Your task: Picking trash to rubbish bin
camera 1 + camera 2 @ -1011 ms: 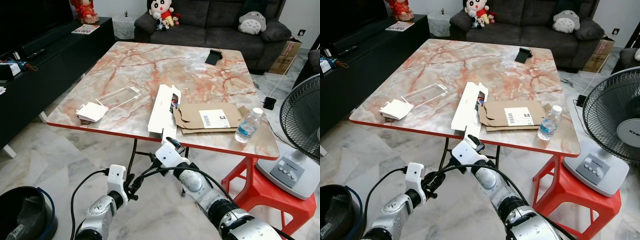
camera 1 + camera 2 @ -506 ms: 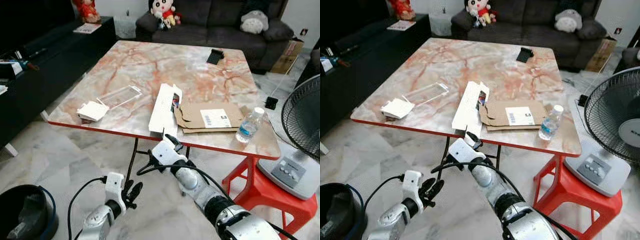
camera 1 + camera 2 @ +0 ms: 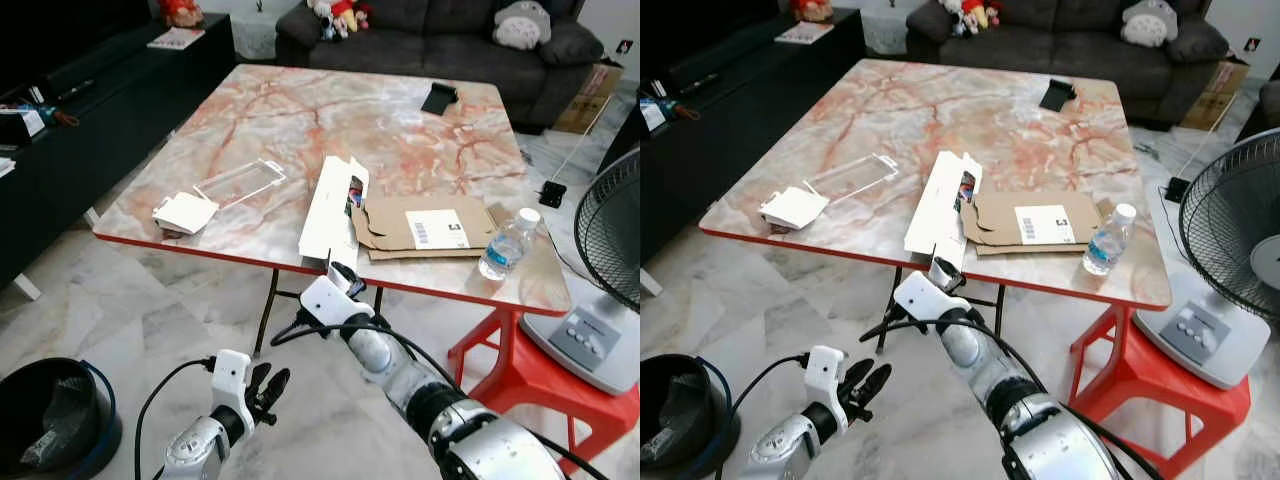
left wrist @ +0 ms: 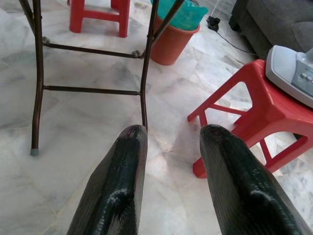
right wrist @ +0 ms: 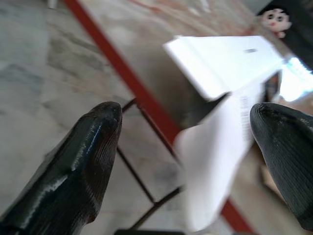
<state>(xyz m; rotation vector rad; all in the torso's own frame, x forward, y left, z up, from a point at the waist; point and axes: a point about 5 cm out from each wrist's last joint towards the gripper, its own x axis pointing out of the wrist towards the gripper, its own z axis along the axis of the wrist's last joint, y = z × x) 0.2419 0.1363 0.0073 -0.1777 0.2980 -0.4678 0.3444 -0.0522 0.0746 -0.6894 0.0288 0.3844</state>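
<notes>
Hanging over the table edge, white carton (image 3: 331, 212) lies just beyond spread right end effector (image 3: 341, 276).

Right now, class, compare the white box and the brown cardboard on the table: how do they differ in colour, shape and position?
The white box is long and narrow; the brown cardboard is wide and flattened. The white box overhangs the table edge nearest the robot, by the right hand; the brown cardboard lies fully on the tabletop. The cardboard carries a white printed label; the box looks plain white outside. Both are opened packaging, lying side by side.
</notes>
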